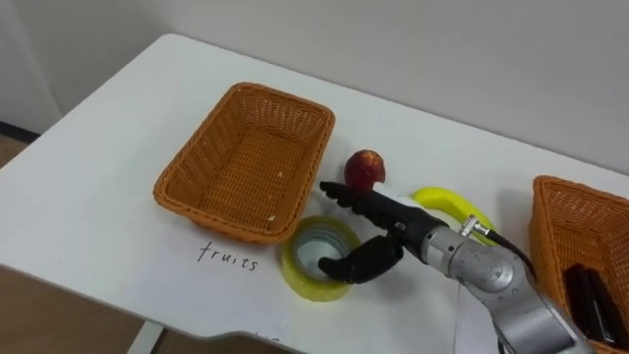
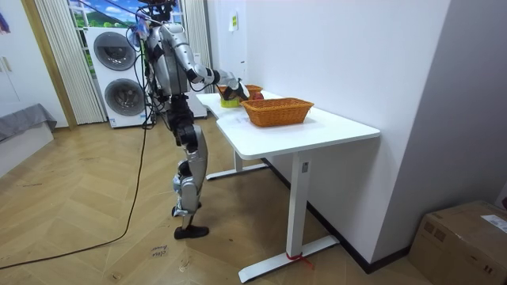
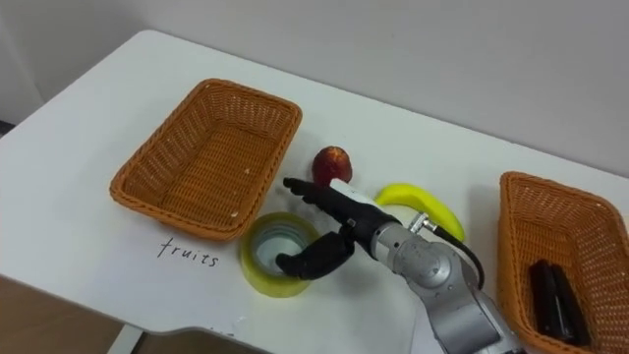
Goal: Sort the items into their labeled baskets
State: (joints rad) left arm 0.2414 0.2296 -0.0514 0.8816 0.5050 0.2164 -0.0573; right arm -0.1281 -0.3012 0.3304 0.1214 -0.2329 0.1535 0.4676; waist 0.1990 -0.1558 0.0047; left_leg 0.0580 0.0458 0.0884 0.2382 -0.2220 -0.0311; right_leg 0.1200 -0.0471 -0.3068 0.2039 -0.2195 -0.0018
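We see the right hand (image 1: 395,228) spread wide over the yellow tape roll (image 1: 316,258), fingers straight, thumb dipping into its hole. The red apple (image 1: 365,168) and banana (image 1: 447,202) lie just far of it, between 2 wicker baskets. The left basket (image 1: 246,162) is just beside the roll. The right basket (image 1: 558,224) holds dark office items (image 1: 590,300). All sit on a white table (image 1: 88,197). The room view adds 2 stacked washing machines (image 2: 119,71), a wood floor (image 2: 79,206) and a cardboard box (image 2: 463,239).

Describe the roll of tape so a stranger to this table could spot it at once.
On the white table, find the empty wicker basket on the left. Just off its near right corner lies the roll of tape, under the robot's right hand. It is a flat yellow ring with a hole, unlike the round red apple and curved banana behind it.
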